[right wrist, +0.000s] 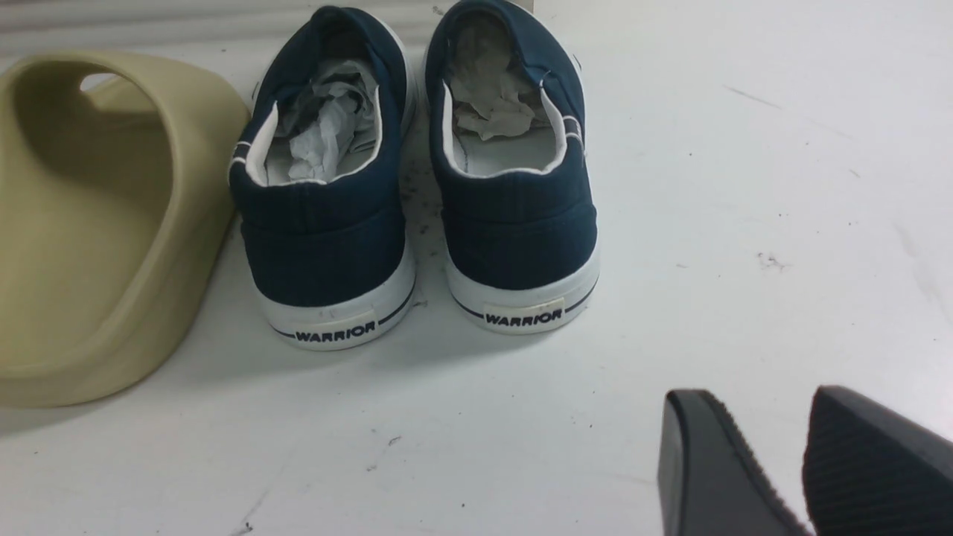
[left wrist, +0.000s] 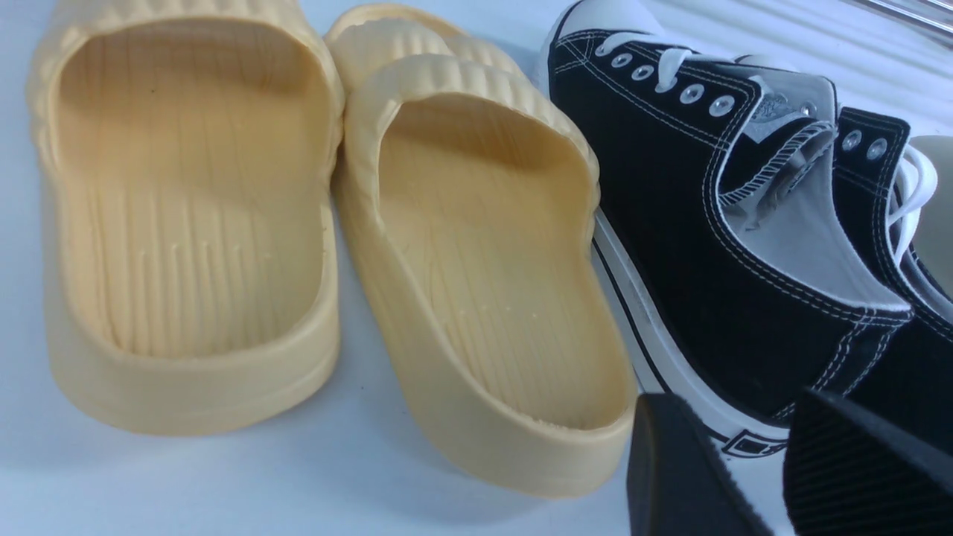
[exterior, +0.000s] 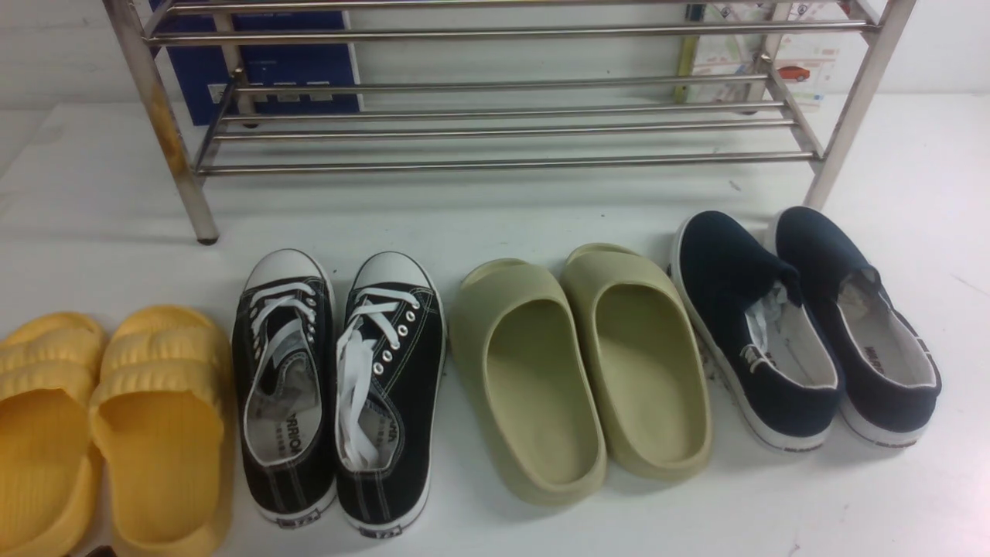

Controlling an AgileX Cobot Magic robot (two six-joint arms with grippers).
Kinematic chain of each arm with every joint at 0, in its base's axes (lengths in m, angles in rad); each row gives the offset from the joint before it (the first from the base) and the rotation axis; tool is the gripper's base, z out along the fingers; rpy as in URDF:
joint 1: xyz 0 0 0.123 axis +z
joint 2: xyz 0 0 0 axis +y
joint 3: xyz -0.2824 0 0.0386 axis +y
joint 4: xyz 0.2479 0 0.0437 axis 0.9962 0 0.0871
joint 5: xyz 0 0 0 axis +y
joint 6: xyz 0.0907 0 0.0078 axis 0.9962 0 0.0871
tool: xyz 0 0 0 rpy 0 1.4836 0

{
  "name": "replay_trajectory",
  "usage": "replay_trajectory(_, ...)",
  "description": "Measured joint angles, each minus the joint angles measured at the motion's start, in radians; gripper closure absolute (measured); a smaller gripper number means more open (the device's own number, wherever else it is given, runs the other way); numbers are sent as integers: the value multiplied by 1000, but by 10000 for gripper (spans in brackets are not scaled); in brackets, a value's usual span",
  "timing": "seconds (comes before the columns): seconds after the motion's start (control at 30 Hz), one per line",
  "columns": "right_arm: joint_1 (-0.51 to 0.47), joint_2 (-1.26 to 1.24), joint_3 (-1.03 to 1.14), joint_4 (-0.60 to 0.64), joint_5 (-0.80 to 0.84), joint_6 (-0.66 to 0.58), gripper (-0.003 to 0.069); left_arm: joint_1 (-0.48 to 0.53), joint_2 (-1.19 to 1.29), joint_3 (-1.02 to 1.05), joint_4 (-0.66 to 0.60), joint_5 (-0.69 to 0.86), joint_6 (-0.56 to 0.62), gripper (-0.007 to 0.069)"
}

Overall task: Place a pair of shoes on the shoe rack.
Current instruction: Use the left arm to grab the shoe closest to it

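Observation:
The pair of shoes, black lace-up sneakers with white laces and toe caps, stands side by side on the white table, one (exterior: 285, 387) left of the other (exterior: 390, 387), toes toward the shoe rack (exterior: 503, 163). The rack is a wide silvery frame of steel rods at the back, with nothing on its rods. Neither gripper shows in the front view. In the left wrist view my left gripper (left wrist: 744, 417) is open just behind the heel of the nearer sneaker (left wrist: 670, 201), holding nothing. My right gripper (right wrist: 767, 406) is open over bare table.
Yellow slippers (exterior: 162, 433) lie left of the sneakers, close against them (left wrist: 484, 260). Olive-green slippers (exterior: 534, 379) lie to their right, then navy slip-ons (exterior: 754, 333) stuffed with paper (right wrist: 327, 186). A blue box (exterior: 263, 62) stands behind the rack.

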State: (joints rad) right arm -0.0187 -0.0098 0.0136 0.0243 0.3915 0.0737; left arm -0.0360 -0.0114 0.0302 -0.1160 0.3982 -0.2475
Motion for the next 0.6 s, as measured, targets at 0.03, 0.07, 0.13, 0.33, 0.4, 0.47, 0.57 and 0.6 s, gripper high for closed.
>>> replay_trajectory(0.03,0,0,0,0,0,0,419,0,0,0,-4,-5,-1,386)
replay_trajectory(0.07,0,-1,0,0,0,0,419,0,0,0,-29,-17,-6,386)
replay_trajectory(0.13,0,-1,0,0,0,0,419,0,0,0,-121,-48,-45,386)
replay_trajectory(0.33,0,-1,0,0,0,0,419,0,0,0,-440,-172,-158,386)
replay_trajectory(0.4,0,-1,0,0,0,0,419,0,0,0,-507,-222,-164,386)
replay_trajectory(0.47,0,-1,0,0,0,0,419,0,0,0,-554,-314,-159,390)
replay_trajectory(0.57,0,-1,0,0,0,0,419,0,0,-14,-569,-314,-154,440)
replay_trajectory(0.6,0,-1,0,0,0,0,419,0,0,-38,-569,-266,-151,466)
